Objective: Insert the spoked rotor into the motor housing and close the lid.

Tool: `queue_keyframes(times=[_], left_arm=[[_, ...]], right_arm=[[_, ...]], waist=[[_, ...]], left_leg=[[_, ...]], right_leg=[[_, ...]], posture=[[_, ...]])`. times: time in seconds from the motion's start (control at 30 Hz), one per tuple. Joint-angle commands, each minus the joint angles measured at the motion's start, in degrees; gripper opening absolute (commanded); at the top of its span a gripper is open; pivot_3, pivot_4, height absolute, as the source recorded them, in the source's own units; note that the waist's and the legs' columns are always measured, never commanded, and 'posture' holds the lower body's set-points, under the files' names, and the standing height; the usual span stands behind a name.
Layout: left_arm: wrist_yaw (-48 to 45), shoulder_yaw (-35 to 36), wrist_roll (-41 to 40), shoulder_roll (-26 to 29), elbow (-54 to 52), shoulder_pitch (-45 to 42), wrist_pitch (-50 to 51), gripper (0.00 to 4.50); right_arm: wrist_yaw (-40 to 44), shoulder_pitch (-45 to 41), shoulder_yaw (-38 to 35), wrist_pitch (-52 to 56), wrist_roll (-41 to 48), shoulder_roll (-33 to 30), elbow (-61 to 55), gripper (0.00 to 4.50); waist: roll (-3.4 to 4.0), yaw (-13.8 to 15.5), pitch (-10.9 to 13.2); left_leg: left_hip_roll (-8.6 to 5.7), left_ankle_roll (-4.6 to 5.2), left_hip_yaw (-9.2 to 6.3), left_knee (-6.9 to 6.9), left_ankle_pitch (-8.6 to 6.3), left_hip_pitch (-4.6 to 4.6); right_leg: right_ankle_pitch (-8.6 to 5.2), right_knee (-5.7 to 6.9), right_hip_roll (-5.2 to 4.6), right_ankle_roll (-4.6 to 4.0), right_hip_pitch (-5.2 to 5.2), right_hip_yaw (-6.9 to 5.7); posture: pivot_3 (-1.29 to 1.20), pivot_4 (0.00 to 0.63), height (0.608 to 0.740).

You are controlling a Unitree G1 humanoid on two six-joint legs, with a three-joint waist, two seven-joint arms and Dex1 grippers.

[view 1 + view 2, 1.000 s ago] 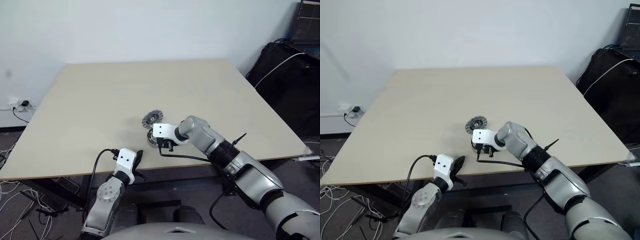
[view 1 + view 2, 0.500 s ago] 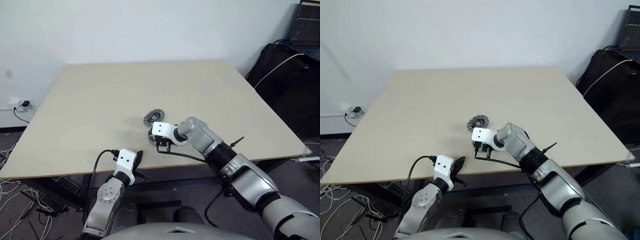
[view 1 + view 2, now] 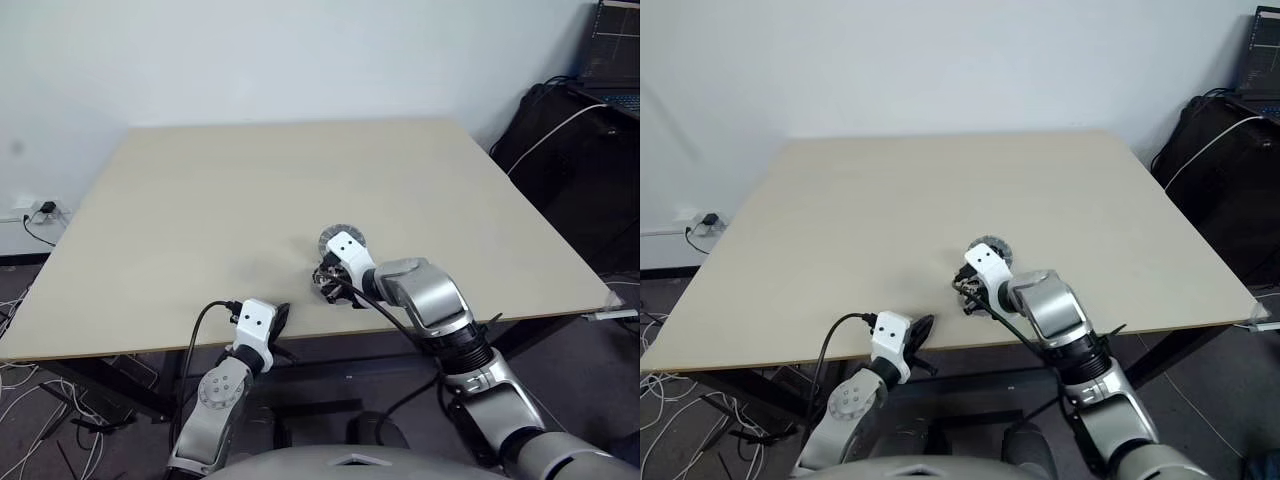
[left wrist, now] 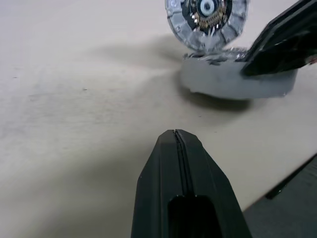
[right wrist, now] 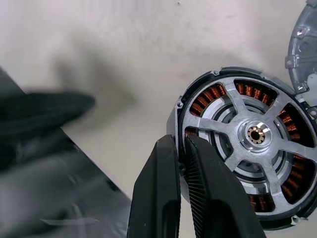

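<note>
**Desk:** Any writing readable?

**Photographer:** A laptop [image 3: 612, 45] is glowing at the far right, beyond the table [image 3: 250, 180], but its lines of text are showing too small to read.

**Desk:** What is getting lost?

**Photographer:** In the head views the right arm's white wrist is covering most of the parts. In the right wrist view the lid [image 4: 205, 20] is being cut off by the frame edge. The left wrist view is showing it standing on edge, just behind the motor housing [image 4: 228, 82].

**Desk:** Where is the rotor sitting?

**Photographer:** The spoked rotor [image 5: 255, 134] is lying inside the housing, with copper windings showing between its spokes. The housing is resting flat near the table's front edge.

**Desk:** And the grippers?

**Photographer:** The right gripper [image 5: 179, 141] is pointing down at the housing, its fingers nearly together and pinching the housing's rim. The left gripper [image 4: 176, 144] is hovering at the table's near edge with its fingers pressed together, holding nothing, well apart from the parts.
</note>
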Motion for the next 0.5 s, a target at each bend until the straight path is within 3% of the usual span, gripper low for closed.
queue_keyframes(times=[0.03,0.23,0.43,0.5], left_arm=[[-0.35,-0.12,-0.41,0.08,-2.07,-0.94,-0.14,0.00],[-0.27,0.31,-0.59,0.28,-1.34,-0.76,-0.29,0.00],[0.03,0.59,-0.58,0.28,-1.75,-0.39,-0.16,0.00],[0.09,0.65,-0.61,0.27,-2.01,-0.27,-0.03,0.00]], right_arm=[[-6.40,-1.36,-4.80,1.50,0.36,2.92,-2.00,0.01],[-16.46,-2.75,-11.85,1.73,0.99,11.35,5.28,0.01],[-21.28,-4.29,-14.09,-0.48,3.01,15.31,11.79,0.01],[-21.76,-4.51,-13.69,-0.92,3.99,15.99,12.52,0.72]], waist=[[0.00,0.08,0.00],[0.02,0.00,0.01],[0.00,-0.32,-0.05],[0.01,-0.57,-0.04]], left_leg=[[0.00,0.00,0.00,0.00,0.00,0.00],[-0.01,0.00,0.04,-0.03,0.00,-0.01],[0.00,-0.01,0.05,-0.06,0.00,0.04],[0.04,-0.01,0.07,-0.06,0.00,0.07]], right_leg=[[0.01,0.00,0.00,0.01,0.00,0.00],[0.01,-0.02,-0.02,0.00,0.01,-0.01],[0.02,-0.01,-0.02,0.00,0.04,-0.01],[0.05,-0.01,-0.05,0.04,0.04,-0.06]], posture=[[0.00,0.000,0.740],[0.00,0.000,0.740],[0.00,0.000,0.740],[0.00,0.000,0.740]])
